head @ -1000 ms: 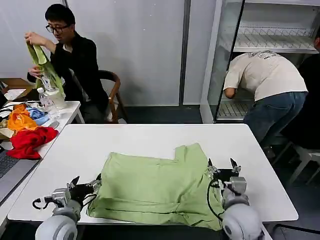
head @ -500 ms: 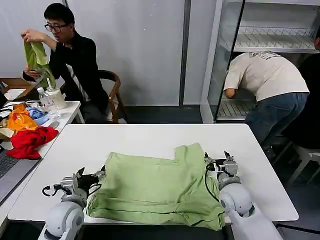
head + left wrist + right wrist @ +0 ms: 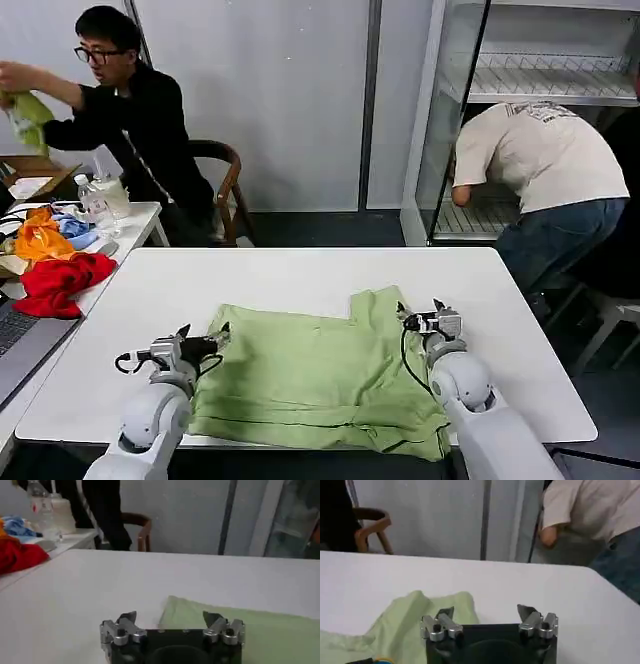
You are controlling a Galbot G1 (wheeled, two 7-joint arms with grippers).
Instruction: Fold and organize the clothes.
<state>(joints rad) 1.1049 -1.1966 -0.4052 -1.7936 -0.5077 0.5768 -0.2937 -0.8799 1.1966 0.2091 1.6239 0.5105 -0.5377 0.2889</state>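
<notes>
1. The left gripper (image 3: 203, 339) reaches forward low over the white table (image 3: 300, 270), its arm coming up from the table's near edge, and ends at the left edge of the light green shirt (image 3: 320, 375).
2. From the left wrist camera, the left gripper (image 3: 170, 620) has its two metal-tipped fingers spread wide apart with nothing between them; one finger is over the shirt's corner (image 3: 240, 630), the other over bare tabletop (image 3: 75, 595).
3. The right gripper (image 3: 420, 313) sits at the shirt's far right corner, beside the raised sleeve, with its rounded grey forearm running back toward the near edge.
4. From the right wrist camera, the right gripper (image 3: 487, 614) is likewise parted and empty, one finger above the crumpled sleeve cloth (image 3: 415, 620), the other above the table (image 3: 520, 585).
5. The shirt lies spread flat on the middle-front of the table, soft and matte like cotton, with shallow folds along its near hem, which hangs slightly over the table edge.
6. The table is smooth, white and rectangular with rounded corners.
7. On a side table to the left lie a crumpled red cloth (image 3: 55, 283) and an orange cloth (image 3: 38, 238), next to a clear plastic bottle (image 3: 95, 207).
8. A seated person holds up a second green garment (image 3: 25, 113) in one hand at the far left.
</notes>
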